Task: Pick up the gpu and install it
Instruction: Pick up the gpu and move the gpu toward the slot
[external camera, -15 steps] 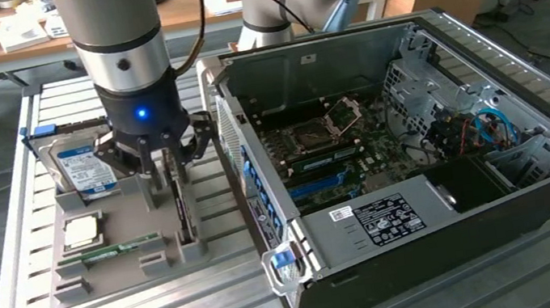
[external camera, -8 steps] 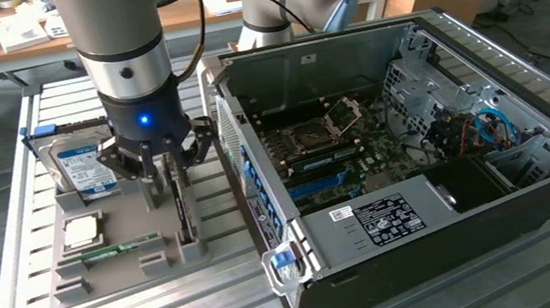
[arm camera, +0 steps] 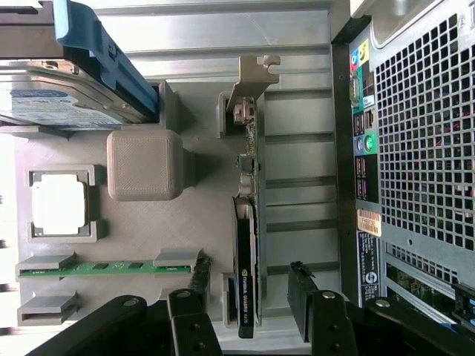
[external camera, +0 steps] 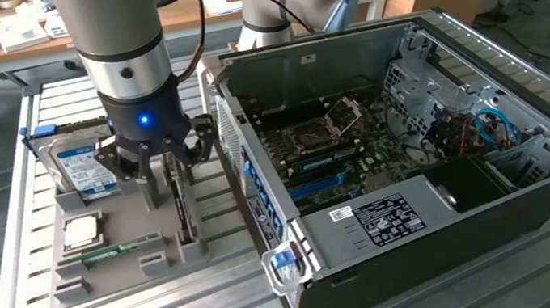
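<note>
The gpu (arm camera: 249, 222) stands edge-on in a slot of the grey holder tray (arm camera: 200, 200), a thin dark card with a metal bracket at one end. In the exterior view the gpu (external camera: 183, 210) is a narrow strip just below my gripper (external camera: 173, 169). My gripper (arm camera: 247, 285) is open and straddles the card's end. One dark finger (arm camera: 199, 285) is on one side and the other finger (arm camera: 298, 289) is on the opposite side, with a gap on each side of the card. Nothing is held.
On the tray (external camera: 121, 218) are a silver hard drive with a blue label (external camera: 80, 163), a CPU (external camera: 83, 230) and a green memory stick (external camera: 120, 249). The open computer case (external camera: 415, 141) lies on the exterior view's right, close beside the tray; its rear panel (arm camera: 415, 148) is near the card.
</note>
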